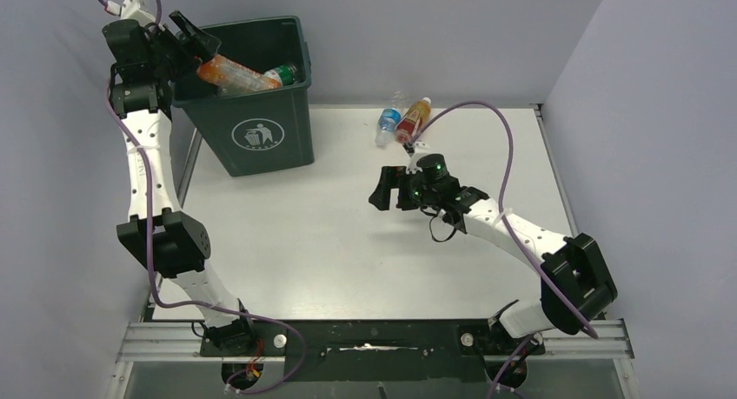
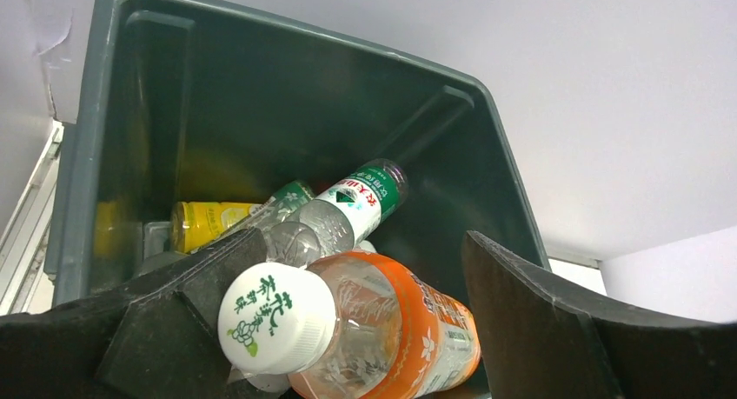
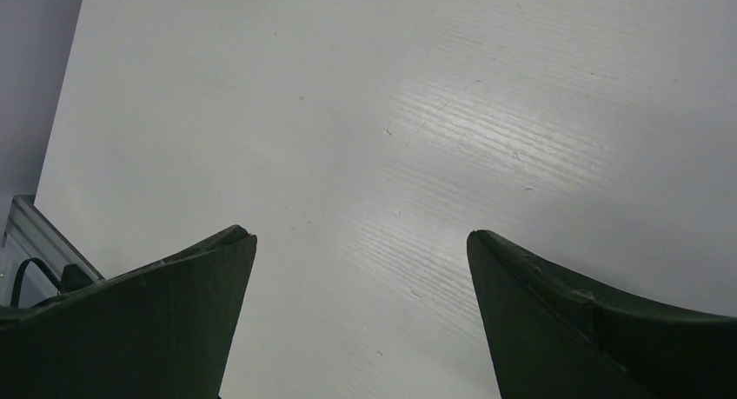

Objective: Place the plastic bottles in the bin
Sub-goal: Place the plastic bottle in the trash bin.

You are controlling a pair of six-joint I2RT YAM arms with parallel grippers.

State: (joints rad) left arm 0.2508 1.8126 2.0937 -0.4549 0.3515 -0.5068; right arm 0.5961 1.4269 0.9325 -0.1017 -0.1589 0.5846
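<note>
Your left tool (image 1: 202,43) hangs over the far-left corner of the dark green bin (image 1: 261,138). Its jaws stand wide apart. That placement makes sense for a drop, since anything let go there falls inside the walls rather than onto the desk (image 1: 348,260).

In the left wrist view, the orange-labelled bottle (image 2: 400,329) lies between the fingers with its white cap close against the left one. The right finger is well clear of it, so the bottle is not clamped. It is falling slanted toward the bottles below it.

Under it you can see a clear bottle with a green and white label (image 2: 361,199) leaning up toward the far corner. A yellow bottle (image 2: 204,223) lies against the left wall. From above, the orange bottle is still high, near the rim, but the pile looks fairly low to me. Another drop in the same corner should still have room to sink.

Your right tool (image 1: 380,193) is open with nothing between its fingers. It hovers low over bare desk near the middle and points left.

At least two bottles lie beyond it at the far edge of the desk. One is a blue-labelled clear bottle (image 1: 388,121), and a red-and-orange bottle (image 1: 412,119) lies just beside it, touching or nearly so. The back wall is right behind them, and the right arm's purple cable (image 1: 487,112) arcs close past them. Both could crowd a reach from this side.
</note>
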